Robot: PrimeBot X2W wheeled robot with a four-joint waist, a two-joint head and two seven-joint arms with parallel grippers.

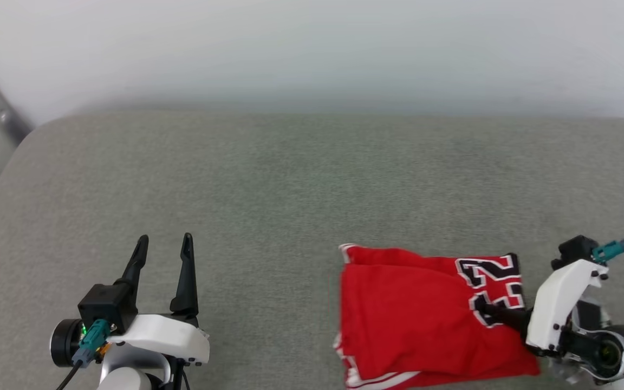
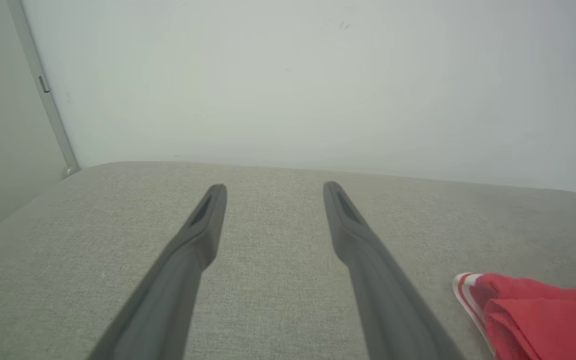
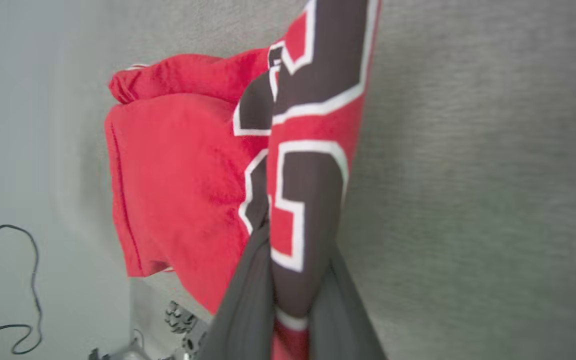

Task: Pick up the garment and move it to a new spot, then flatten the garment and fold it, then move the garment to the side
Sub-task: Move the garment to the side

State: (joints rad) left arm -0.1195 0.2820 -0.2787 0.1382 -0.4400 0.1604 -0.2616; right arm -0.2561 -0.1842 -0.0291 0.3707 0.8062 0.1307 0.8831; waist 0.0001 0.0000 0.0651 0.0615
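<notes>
- Head view: one garment, red, lies folded on the grey cushion at about 5 o'clock. The frame cuts off its lower edge, and the black-and-white number on it is creased and only partly readable.
- There are two grippers in this view. The left gripper sits at 7 o'clock with its two fingers spread over bare cushion, holding nothing and well apart from the garment.
- The right gripper comes in at 4 o'clock, pointing toward 9 o'clock. Its fingertips are buried in the cloth beside the number, pinched onto the garment.
- Left wrist view: the left gripper shows two dark fingers held wide with nothing between them. One corner of the garment, with striped trim, shows at 4 o'clock and is cut off by the frame.
- Right wrist view: the right gripper clamps a fold of the garment that carries the black number, and the cloth hides its tips. The rest of the garment spreads toward 10 o'clock.
- One dark cable loops at 8 o'clock; the hardware at 7 o'clock is too blurred to make out.
</notes>
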